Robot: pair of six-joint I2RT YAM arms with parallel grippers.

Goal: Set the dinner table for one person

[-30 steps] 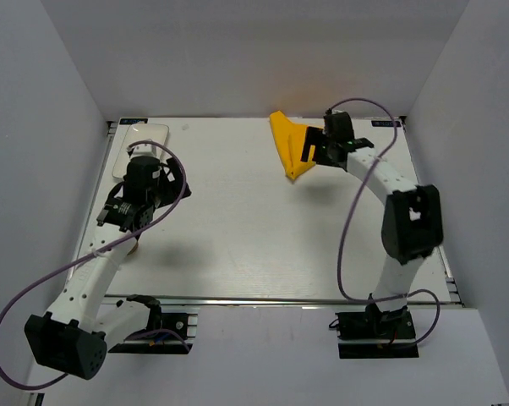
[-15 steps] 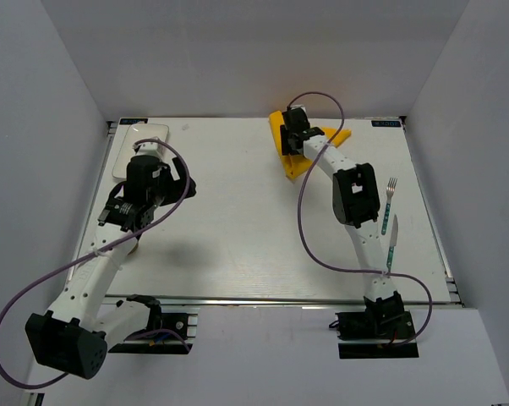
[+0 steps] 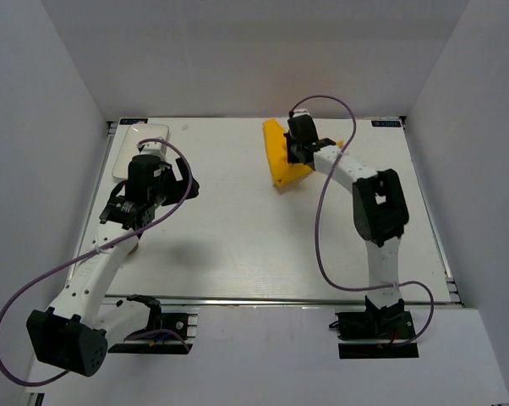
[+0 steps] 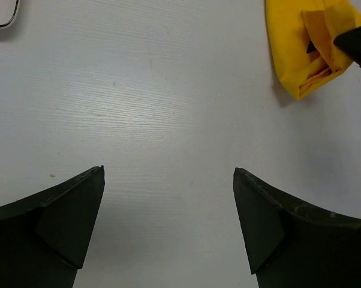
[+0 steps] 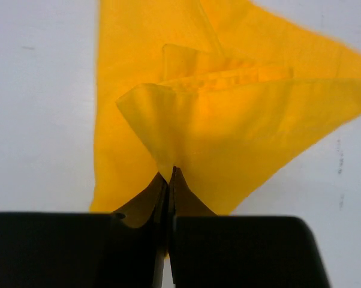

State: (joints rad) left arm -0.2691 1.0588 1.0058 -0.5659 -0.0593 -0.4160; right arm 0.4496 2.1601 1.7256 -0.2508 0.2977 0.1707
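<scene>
At the far middle of the desk, the right jaws pinch the yellow cloth mat; the left jaws hang spread

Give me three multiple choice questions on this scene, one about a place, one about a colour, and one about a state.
1. Seen from the top camera, where on the dinner table is the white plate?
A. far left corner
B. near right corner
C. centre

2. What colour is the cloth?
A. blue
B. yellow
C. red

3. What state are the right arm's fingers in?
A. wide open and empty
B. open over the plate
C. shut on the cloth

Answers:
1 A: the top view shows the plate in the far left corner.
2 B: both wrist views show it yellow.
3 C: the right wrist view shows a fold of cloth pinched between the closed fingers.
</scene>
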